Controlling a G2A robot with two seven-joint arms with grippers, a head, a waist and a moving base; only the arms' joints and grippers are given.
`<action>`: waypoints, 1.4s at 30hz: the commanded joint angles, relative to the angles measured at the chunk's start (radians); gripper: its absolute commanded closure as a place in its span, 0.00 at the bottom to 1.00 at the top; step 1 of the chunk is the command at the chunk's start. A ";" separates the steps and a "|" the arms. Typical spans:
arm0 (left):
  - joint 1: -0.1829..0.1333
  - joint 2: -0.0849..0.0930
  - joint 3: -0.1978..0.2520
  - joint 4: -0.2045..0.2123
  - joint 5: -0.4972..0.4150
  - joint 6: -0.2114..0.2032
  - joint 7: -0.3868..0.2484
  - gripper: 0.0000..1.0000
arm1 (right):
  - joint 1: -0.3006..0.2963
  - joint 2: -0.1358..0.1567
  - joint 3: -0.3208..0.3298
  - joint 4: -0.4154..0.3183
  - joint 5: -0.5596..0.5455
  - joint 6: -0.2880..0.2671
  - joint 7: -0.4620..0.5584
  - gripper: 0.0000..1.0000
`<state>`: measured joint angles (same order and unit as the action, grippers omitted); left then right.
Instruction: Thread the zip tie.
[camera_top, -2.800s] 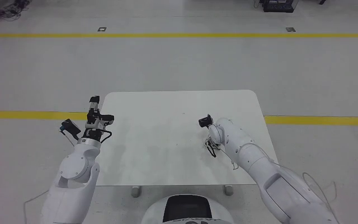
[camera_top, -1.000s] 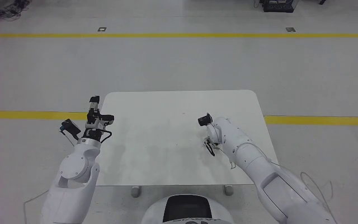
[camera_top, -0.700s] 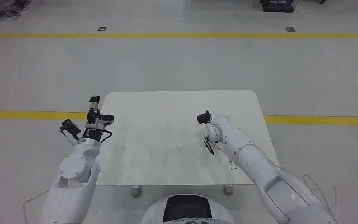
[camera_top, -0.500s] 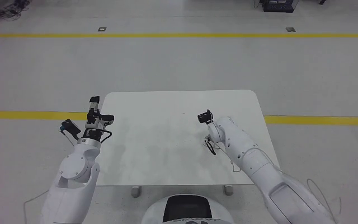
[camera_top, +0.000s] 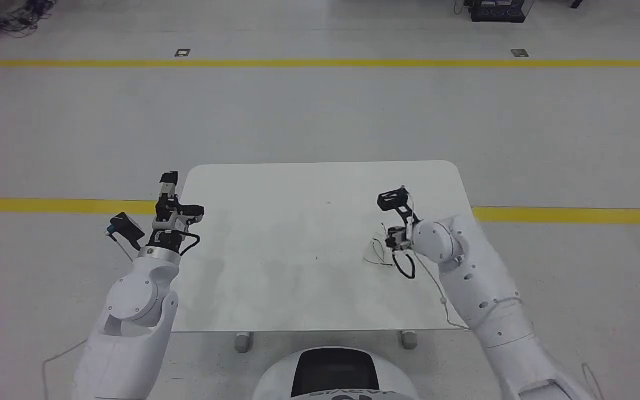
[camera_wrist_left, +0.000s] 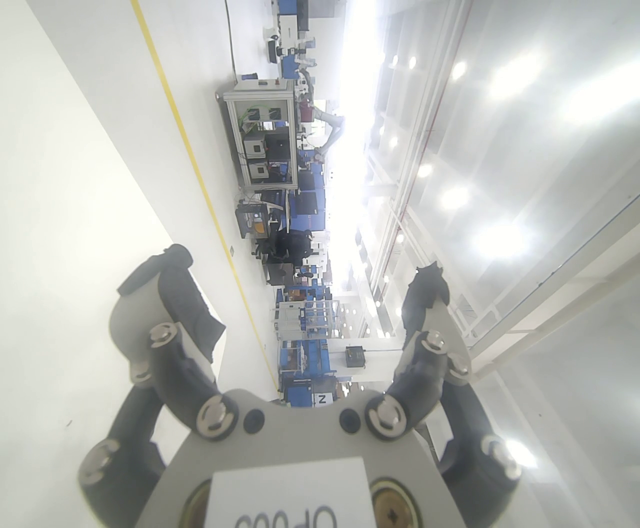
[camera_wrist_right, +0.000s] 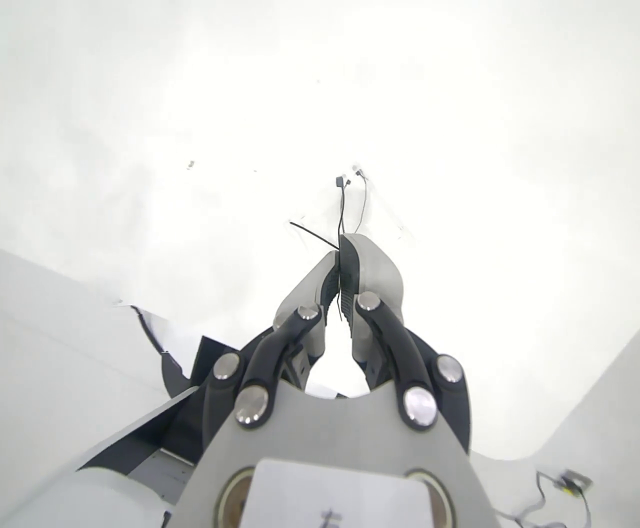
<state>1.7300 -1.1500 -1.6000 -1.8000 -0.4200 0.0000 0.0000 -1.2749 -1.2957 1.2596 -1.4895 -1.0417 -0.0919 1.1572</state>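
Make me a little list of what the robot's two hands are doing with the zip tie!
Right gripper: shut on the zip tie, over the table's right part
Zip tie: thin and black, pinched between the fingertips; two strands stick out past them, one ending in a small head
Left gripper: open, holding nothing, at the table's left edge
Threaded yet: too small to tell
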 joint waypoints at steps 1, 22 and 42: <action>0.000 0.000 0.000 0.000 0.000 0.000 0.000 0.00 | -0.020 0.007 0.048 -0.004 0.084 -0.066 -0.009 1.00; 0.000 0.000 0.000 0.000 0.000 0.000 0.000 0.00 | 0.014 0.103 0.082 0.137 0.681 -0.248 0.040 1.00; 0.000 0.000 0.000 0.000 0.000 0.000 0.000 0.00 | 0.042 0.130 0.035 0.179 0.785 -0.246 0.059 1.00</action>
<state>1.7300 -1.1500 -1.6000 -1.8000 -0.4200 0.0000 0.0000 -1.2312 -1.1655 1.2948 -1.3104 -0.2564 -0.3399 1.2227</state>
